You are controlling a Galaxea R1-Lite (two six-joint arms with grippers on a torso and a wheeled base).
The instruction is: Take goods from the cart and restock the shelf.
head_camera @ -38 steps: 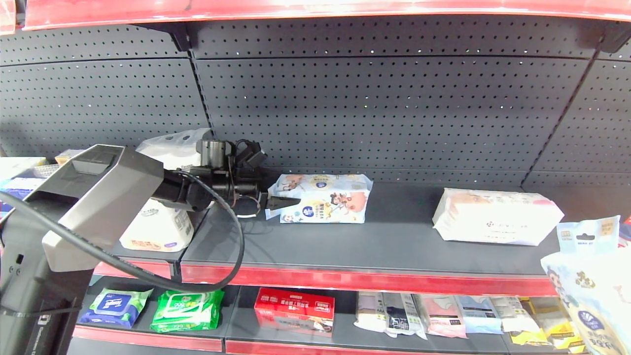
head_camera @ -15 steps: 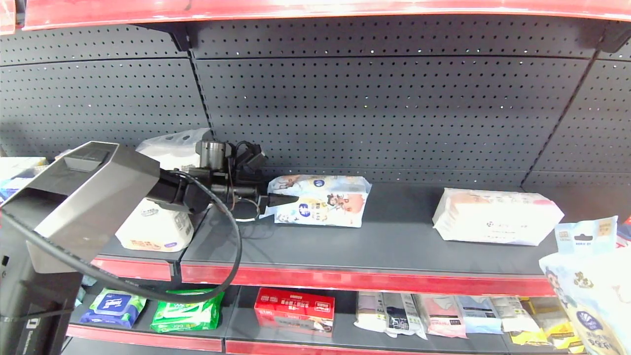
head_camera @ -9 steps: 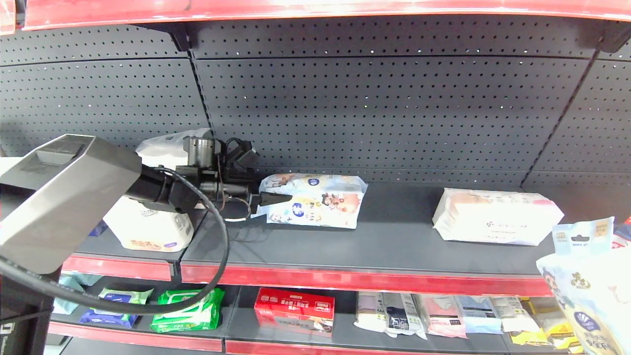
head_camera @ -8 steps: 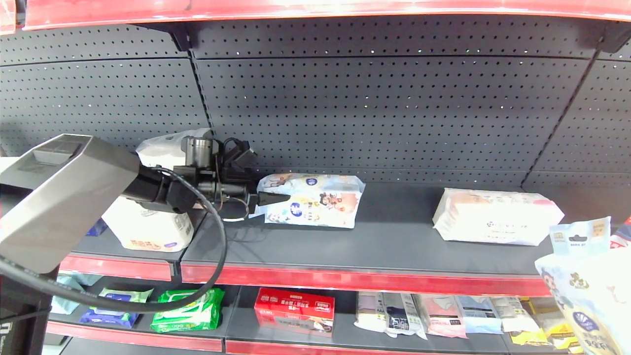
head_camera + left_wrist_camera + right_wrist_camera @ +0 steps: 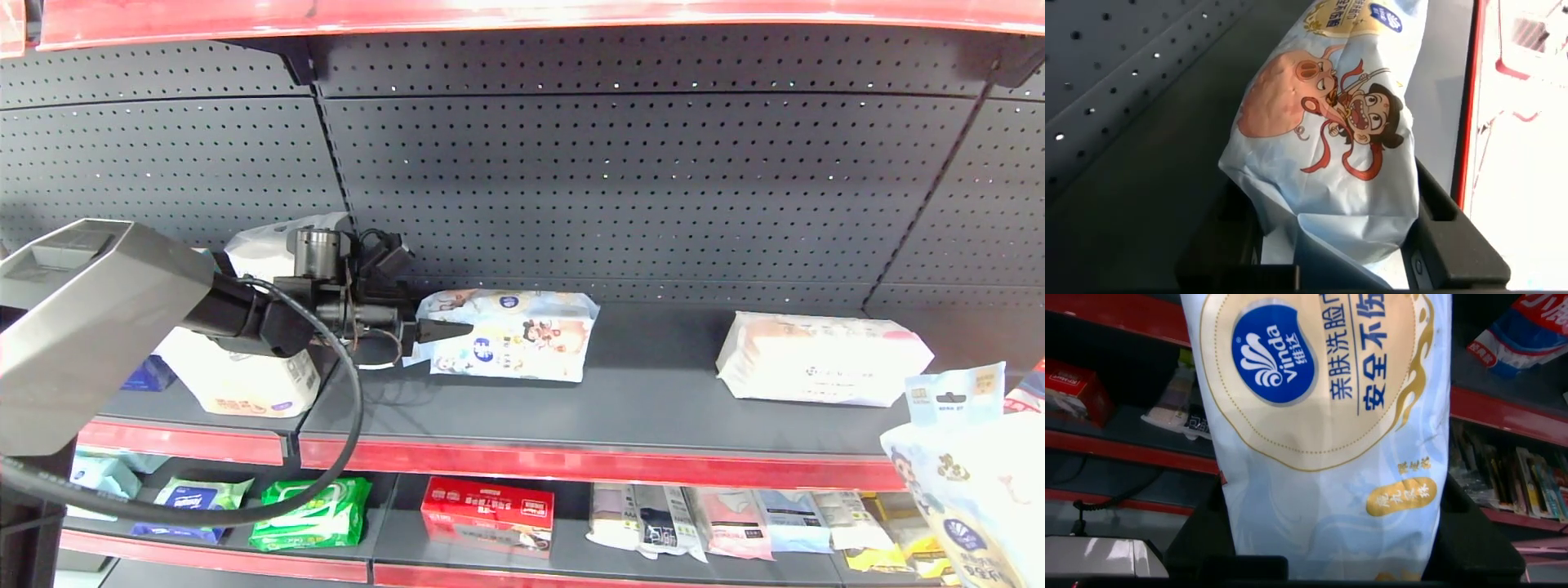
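Observation:
A cartoon-printed tissue pack lies lengthwise on the dark middle shelf, left of centre. My left gripper is shut on its left end. In the left wrist view the pack sits between the black fingers of that gripper. I cannot tell whether the held end touches the board. My right gripper is shut on a second, pale blue tissue pack. That pack hangs upright at the lower right, in front of the shelf edge.
A white wrapped pack lies on the right of the same shelf. A white roll pack stands behind my left arm. The lower shelf holds green wipes, a red box and several flat packets. Pegboard backs the shelf.
My left arm has drawn back to the left, taking the cartoon pack with it along the shelf. The pack in my right gripper has shifted slightly left and down.

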